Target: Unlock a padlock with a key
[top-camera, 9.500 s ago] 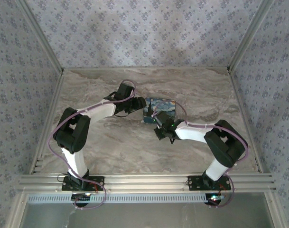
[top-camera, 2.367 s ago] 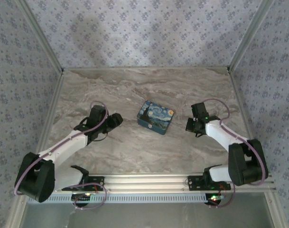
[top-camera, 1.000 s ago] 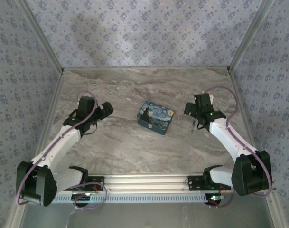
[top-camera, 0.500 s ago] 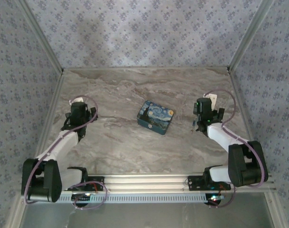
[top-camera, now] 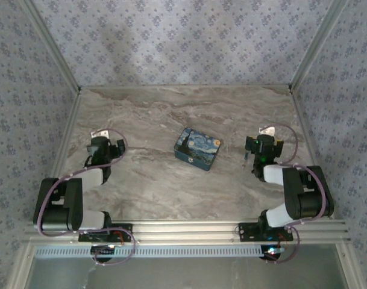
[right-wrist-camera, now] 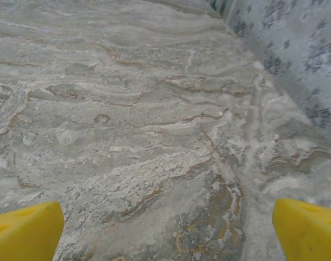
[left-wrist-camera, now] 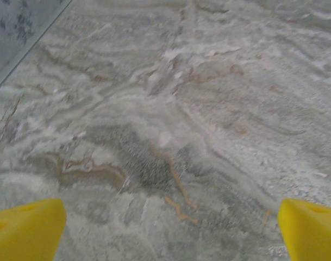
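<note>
Both arms have drawn back from mid-frame to the left and right edges. Left gripper and right gripper are spread wide, empty. Tin sits centre-frame, padlock too small to confirm. Probably finished or resetting.

The desk is grey-beige marble veined with rust-brown, the tin box swirls dark blue with yellow dabs, the walls are pale blue-grey with small darker floral motifs, and the fingers are bright yellow.
</note>
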